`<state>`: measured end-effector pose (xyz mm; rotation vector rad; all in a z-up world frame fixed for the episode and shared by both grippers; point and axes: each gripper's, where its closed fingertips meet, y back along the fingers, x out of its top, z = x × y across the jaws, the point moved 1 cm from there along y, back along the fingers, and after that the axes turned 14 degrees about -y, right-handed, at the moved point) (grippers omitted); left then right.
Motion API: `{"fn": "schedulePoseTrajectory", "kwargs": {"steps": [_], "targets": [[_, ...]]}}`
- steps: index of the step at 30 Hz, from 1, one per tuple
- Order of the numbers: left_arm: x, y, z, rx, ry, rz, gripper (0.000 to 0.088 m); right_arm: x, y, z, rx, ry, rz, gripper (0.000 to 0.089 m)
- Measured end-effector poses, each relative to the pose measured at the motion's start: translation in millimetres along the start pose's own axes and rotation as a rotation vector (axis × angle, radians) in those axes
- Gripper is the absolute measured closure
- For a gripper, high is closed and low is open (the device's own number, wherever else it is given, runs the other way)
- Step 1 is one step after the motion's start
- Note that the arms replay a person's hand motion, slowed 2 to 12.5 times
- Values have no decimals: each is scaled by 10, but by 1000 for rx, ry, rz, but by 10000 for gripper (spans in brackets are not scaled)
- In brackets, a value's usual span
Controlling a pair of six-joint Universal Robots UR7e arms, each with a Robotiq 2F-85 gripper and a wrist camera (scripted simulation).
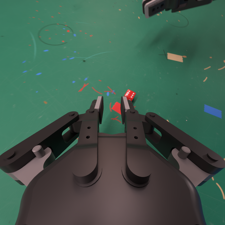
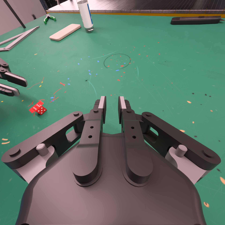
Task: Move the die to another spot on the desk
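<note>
A small red die (image 1: 130, 95) with white pips lies on the green desk mat (image 1: 109, 67), just beyond and right of my left gripper's right fingertip. It also shows in the right wrist view (image 2: 39, 108), at the left. My left gripper (image 1: 112, 98) is open and empty, above a red tape patch (image 1: 116, 107); it shows at the left edge of the right wrist view (image 2: 18, 87). My right gripper (image 2: 112, 98) is open and empty, well right of the die; its finger shows at the top right of the left wrist view (image 1: 154, 8).
At the back of the desk stand a clear bottle (image 2: 87, 15), a cream flat block (image 2: 65, 31), green-handled pliers (image 2: 49, 18), a metal square (image 2: 18, 39) and a dark flat bar (image 2: 194, 20). Tan tape (image 1: 175, 57) and blue tape (image 1: 212, 111) lie right of the die.
</note>
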<state>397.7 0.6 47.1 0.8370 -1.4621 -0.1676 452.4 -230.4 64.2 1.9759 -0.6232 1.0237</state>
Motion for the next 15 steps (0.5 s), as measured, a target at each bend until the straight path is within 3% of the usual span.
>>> {"fn": "schedulePoseTrajectory", "kwargs": {"steps": [7,15], "targets": [[-170,388,-365,189,96,51,631,107,-63,55,-42,10,48,715],[-589,819,-783,375,238,-5,637,243,-147,86,-69,20,126,722]]}}
